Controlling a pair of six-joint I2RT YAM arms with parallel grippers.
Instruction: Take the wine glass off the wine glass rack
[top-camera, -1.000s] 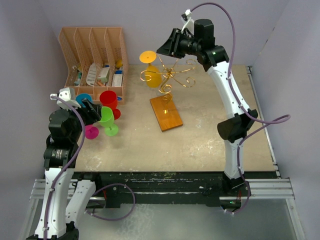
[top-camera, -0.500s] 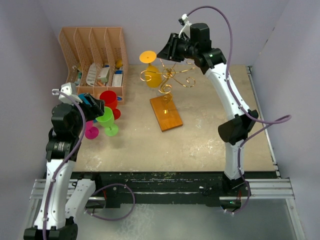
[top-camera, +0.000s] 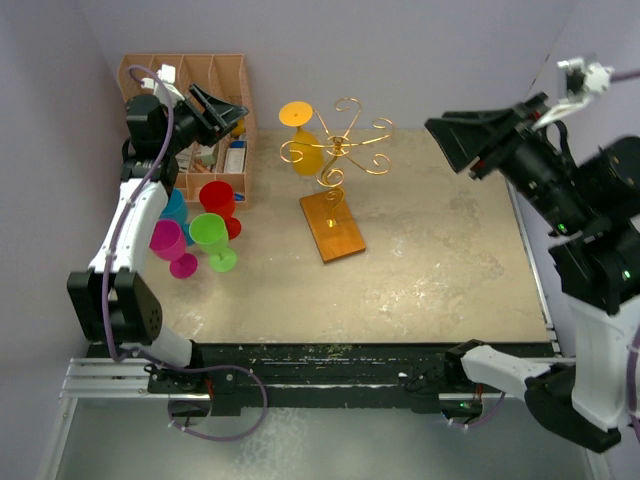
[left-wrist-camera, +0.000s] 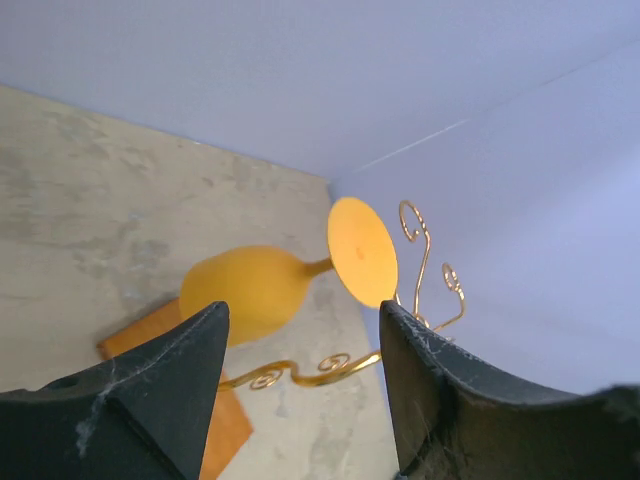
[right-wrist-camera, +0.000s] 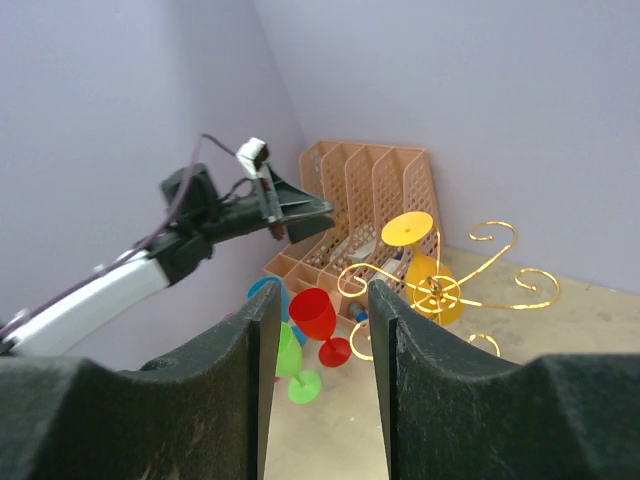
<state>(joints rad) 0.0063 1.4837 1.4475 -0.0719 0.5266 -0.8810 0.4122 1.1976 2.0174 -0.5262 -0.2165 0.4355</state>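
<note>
The yellow wine glass (top-camera: 305, 152) hangs upside down from the gold wire wine glass rack (top-camera: 345, 150), foot uppermost. The rack's stem rises from an orange-brown wooden base (top-camera: 333, 226). My left gripper (top-camera: 236, 110) is raised in front of the file organizer, left of the glass and apart from it. Its jaws are open and empty. In the left wrist view the wine glass (left-wrist-camera: 245, 295) and a scroll arm of the rack (left-wrist-camera: 300, 372) lie ahead of my left gripper (left-wrist-camera: 300, 314). My right gripper (top-camera: 450, 146) hovers open and empty, well right of the rack. The right wrist view looks past my right gripper (right-wrist-camera: 320, 292) at the wine glass (right-wrist-camera: 428, 272).
A peach slotted file organizer (top-camera: 228, 75) holding small items stands at the back left. In front of it stand a red glass (top-camera: 216, 197), a green glass (top-camera: 210, 232), a pink glass (top-camera: 168, 240) and a blue glass (top-camera: 174, 206). Walls close in the table on three sides.
My left arm has swung up from beside the coloured glasses to in front of the organizer, facing the yellow glass. My right arm has drawn back from the rack to the far right.
</note>
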